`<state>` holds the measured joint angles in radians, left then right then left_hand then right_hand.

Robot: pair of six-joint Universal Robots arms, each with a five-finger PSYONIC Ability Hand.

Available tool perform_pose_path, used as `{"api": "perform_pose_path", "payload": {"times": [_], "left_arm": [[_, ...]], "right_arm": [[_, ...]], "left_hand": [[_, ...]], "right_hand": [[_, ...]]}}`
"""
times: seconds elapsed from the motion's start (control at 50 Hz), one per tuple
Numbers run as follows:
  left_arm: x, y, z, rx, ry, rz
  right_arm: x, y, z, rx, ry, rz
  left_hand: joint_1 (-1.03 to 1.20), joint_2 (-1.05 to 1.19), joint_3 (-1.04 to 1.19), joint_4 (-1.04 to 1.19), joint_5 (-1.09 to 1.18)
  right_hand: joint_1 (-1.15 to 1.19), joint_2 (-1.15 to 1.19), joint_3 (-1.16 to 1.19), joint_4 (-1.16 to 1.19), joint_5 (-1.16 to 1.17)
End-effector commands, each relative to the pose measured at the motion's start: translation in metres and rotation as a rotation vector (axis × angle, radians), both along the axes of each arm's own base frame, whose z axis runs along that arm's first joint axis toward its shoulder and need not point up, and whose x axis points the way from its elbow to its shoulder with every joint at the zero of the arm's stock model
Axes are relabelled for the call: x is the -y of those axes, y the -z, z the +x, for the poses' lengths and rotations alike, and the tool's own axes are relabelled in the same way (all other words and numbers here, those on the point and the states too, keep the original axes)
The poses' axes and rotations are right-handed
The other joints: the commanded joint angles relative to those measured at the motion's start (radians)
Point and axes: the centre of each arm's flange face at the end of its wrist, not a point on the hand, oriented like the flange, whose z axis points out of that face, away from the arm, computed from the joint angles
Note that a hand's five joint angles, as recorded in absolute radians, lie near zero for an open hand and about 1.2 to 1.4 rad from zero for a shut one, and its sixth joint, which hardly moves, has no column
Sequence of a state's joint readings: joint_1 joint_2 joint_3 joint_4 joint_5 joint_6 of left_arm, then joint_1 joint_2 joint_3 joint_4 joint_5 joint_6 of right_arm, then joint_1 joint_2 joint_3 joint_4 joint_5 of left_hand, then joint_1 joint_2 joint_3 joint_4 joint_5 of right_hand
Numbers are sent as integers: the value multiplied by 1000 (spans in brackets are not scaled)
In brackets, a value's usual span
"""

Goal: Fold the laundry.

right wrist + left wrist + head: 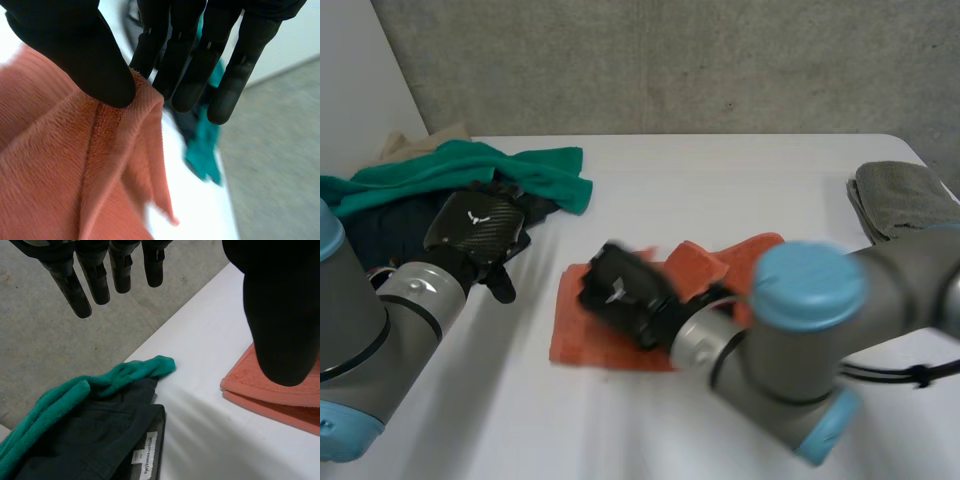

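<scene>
Right hand [70, 45] pinching orange towel [50, 175] by a raised edge; left hand [280, 315] splayed straight, holding nothing

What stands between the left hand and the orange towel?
Nothing visible: only bare white table lies between the left hand and the orange towel. The right hand pinches the towel's edge.

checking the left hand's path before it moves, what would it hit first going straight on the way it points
Most likely the black garment or the green towel on it: the left hand points at both; which comes first is unclear.
</scene>
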<state>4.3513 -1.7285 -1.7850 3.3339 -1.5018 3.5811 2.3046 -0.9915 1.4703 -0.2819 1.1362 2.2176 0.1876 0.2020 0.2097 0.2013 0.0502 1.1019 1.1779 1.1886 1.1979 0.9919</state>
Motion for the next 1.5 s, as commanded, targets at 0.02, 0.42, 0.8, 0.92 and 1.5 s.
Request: {"api": "perform_pose_path", "payload": {"times": [0.02, 0.42, 0.8, 0.92, 1.5], "left_arm": [[-2, 1, -3, -4, 9, 5], [-35, -8, -79, -113, 256, -50], [-22, 89, -170, -21, 343, 54], [20, 102, -132, 88, 65, 39], [-11, 30, -102, 19, 84, -102]], "right_arm": [[-10, 29, 14, -60, 40, 19], [63, -11, -132, 147, 647, 480], [59, 19, -148, 66, 670, 394], [60, 30, -148, 26, 666, 396], [65, 41, -154, -14, 707, 359]], "left_hand": [[-13, -27, -35, -27, -50], [-9, -24, -31, -23, -46], [61, 47, 39, 47, 24], [172, 158, 150, 159, 135], [90, 76, 68, 77, 53]], "right_hand": [[18, -58, -68, -78, -46], [-927, -1003, -1014, -1023, -992], [-586, -662, -672, -682, -650], [-544, -620, -631, -640, -609], [-327, -403, -414, -423, -392]]}}
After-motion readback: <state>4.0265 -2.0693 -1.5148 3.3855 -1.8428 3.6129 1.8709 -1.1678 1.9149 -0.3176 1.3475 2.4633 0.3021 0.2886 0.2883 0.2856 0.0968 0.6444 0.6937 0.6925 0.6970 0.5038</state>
